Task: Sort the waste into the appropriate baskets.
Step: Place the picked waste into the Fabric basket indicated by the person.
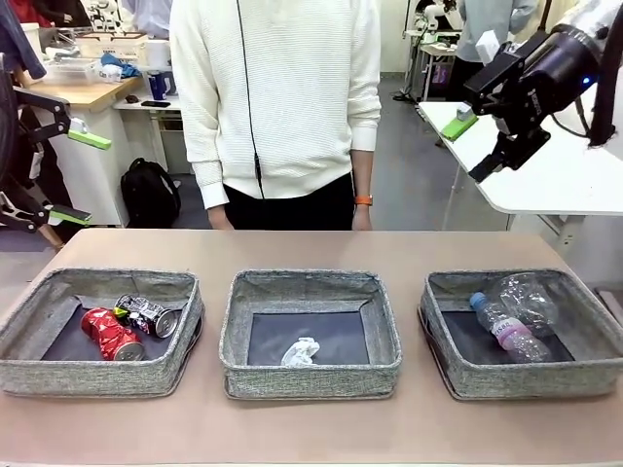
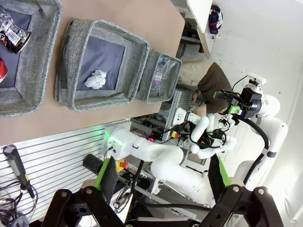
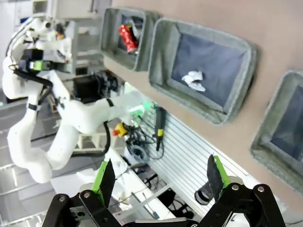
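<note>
Hovering: both claws [image 1: 479, 146] [image 1: 68, 175] spread, empty; waste [image 1: 301, 351] in baskets [image 1: 310, 375], well below

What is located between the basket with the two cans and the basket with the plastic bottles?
In the front view, the middle basket stands between the cans' basket and the bottles' basket. It holds the white paper wad, with bare table strips on either side.

Woven grey fabric baskets [image 1: 310, 368]; matt brown table [image 1: 311, 428]; clear plastic bottles [image 1: 514, 316].
</note>
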Controlling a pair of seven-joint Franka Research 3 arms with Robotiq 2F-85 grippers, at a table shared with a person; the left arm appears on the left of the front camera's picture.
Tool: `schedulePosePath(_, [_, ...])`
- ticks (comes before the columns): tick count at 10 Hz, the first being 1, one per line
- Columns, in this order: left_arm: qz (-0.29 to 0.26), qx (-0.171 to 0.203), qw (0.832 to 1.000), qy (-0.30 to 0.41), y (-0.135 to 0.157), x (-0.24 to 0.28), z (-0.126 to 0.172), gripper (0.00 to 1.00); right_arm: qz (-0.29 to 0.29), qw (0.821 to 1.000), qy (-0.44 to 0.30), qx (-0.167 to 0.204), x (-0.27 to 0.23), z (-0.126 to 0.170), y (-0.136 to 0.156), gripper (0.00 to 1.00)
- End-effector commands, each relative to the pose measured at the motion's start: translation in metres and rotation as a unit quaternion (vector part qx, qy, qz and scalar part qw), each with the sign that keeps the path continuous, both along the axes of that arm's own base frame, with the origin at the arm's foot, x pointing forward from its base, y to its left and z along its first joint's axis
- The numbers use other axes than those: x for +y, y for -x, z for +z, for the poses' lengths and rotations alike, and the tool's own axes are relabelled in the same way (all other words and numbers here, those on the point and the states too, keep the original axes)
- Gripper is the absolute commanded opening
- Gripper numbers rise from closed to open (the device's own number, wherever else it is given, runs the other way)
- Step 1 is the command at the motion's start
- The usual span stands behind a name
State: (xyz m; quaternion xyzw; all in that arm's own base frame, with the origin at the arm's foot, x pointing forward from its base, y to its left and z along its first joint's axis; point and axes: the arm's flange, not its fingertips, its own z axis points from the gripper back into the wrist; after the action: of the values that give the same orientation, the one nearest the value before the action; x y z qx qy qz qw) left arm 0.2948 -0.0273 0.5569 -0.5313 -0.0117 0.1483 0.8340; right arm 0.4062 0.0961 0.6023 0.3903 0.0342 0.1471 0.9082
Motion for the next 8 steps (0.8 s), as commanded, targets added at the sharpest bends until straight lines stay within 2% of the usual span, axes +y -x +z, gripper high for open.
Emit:
schedulePosePath(1, [0.001,0.004,1.0,-0.001,0.002,0.0,0.001,1.0,-0.006,1.0,0.004,-0.011,-0.002,0.004,-0.001,1.0])
schedulePosePath(4, [0.001,0.004,1.0,-0.001,0.002,0.0,0.001,1.0,0.0,1.0,0.002,-0.003,-0.001,0.002,0.0,1.0])
schedulePosePath(5, [0.001,0.004,1.0,-0.001,0.002,0.0,0.001,1.0,-0.056,0.984,-0.171,0.005,-0.028,-0.001,-0.001,1.0])
schedulePosePath(6, [0.001,0.004,1.0,-0.001,0.002,0.0,0.001,1.0,-0.095,0.937,-0.332,0.053,-0.048,-0.019,-0.001,1.0])
schedulePosePath(7, [0.001,0.004,1.0,-0.001,0.002,0.0,0.001,1.0,-0.132,0.918,-0.363,0.086,-0.06,-0.042,0.0,1.0])
schedulePosePath(8, [0.001,0.004,1.0,-0.001,0.002,0.0,0.001,1.0,-0.151,0.914,-0.366,0.088,-0.069,-0.055,0.0,1.0])
